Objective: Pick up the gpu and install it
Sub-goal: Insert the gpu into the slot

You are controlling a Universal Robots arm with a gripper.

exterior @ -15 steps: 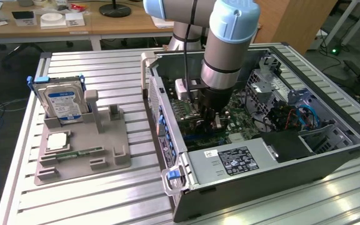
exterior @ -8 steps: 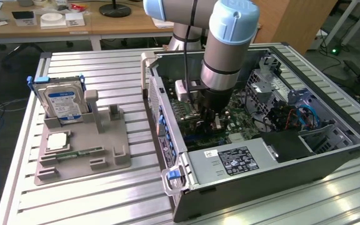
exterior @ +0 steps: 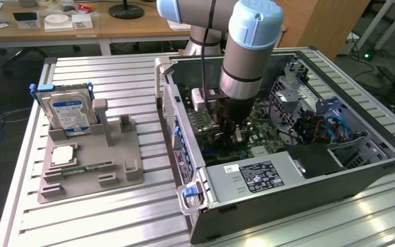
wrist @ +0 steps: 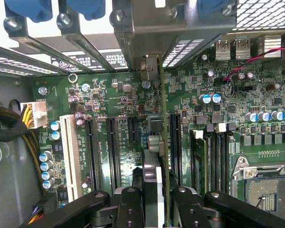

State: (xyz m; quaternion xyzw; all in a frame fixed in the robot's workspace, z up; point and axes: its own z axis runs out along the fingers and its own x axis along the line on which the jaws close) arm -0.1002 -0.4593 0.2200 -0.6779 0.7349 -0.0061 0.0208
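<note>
Closest to the wrist cam: gripper (wrist: 156,211), its black fingers (wrist: 129,206) clamped on either side of the gpu (wrist: 154,173). The card shows edge-on, thin and upright betw. them. It runs away from the cam over the motherboard (wrist: 109,95), w/ its metal bracket end up by the rear slot covers (wrist: 80,40). On one side of it are the black expansion slots (wrist: 111,147), on the other the RAM slots (wrist: 211,152). Can't tell if its edge is seated in a slot.

Past the black slots there's a white slot (wrist: 70,152), then a white plug w/ yellow wires (wrist: 34,114). CPU socket (wrist: 268,185) is beyond the RAM slots.

Exterior view: arm (exterior: 249,46) points straight down into the open PC case (exterior: 300,206), centre-right of frame. Power supply (exterior: 252,177) sits at lower centre. Case lies on a slatted table (exterior: 101,226). At the exterior view's left, apart from the case, is a grey holder (exterior: 94,154) w/ a hard drive (exterior: 68,113) upright at its back and a RAM stick (exterior: 88,168) on its long edge nr its front.
</note>
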